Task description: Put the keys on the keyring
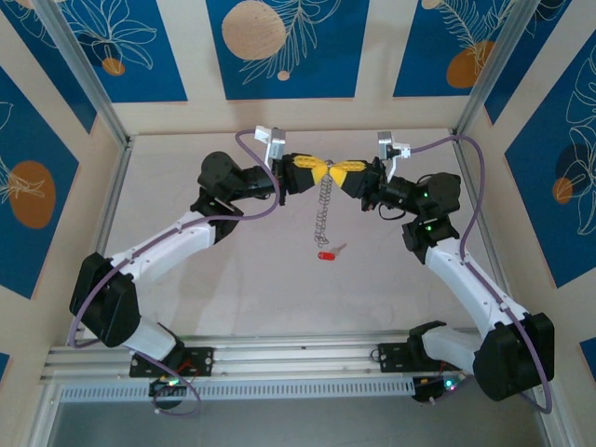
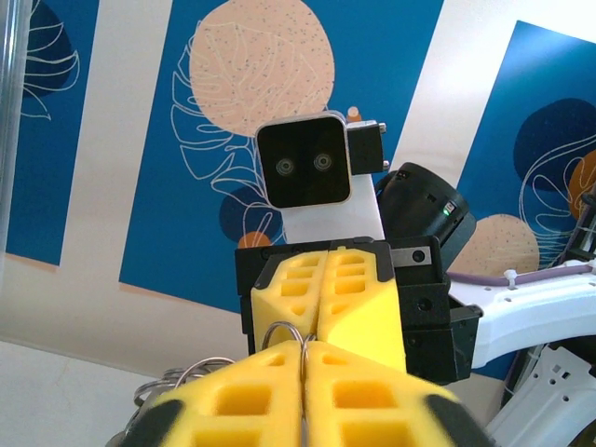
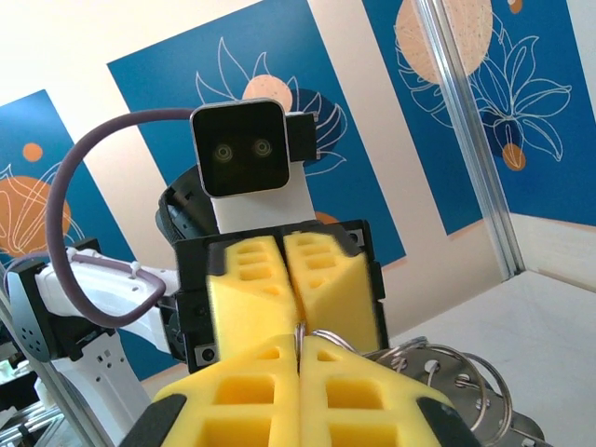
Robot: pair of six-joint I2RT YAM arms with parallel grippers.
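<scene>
The ring-holding step seems in hand: left claw (image 1: 319,171) and right claw (image 1: 341,171) both pinch shut on the keyring (image 1: 322,207) dangling beneath them, while the red key (image 1: 326,254) lies below on the worktop (image 1: 233,279), so one claw probably must next fetch it.

Blue leaf-patterned panels (image 1: 279,47) line walls; seemingly aluminium posts (image 1: 87,74) frame the pale table (image 1: 233,298).

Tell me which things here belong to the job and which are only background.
Job: keyring, pinched between left fingers and right fingers; red key, lying on the table.
Background: blue wall panels; metal frame post; purple cable.
</scene>
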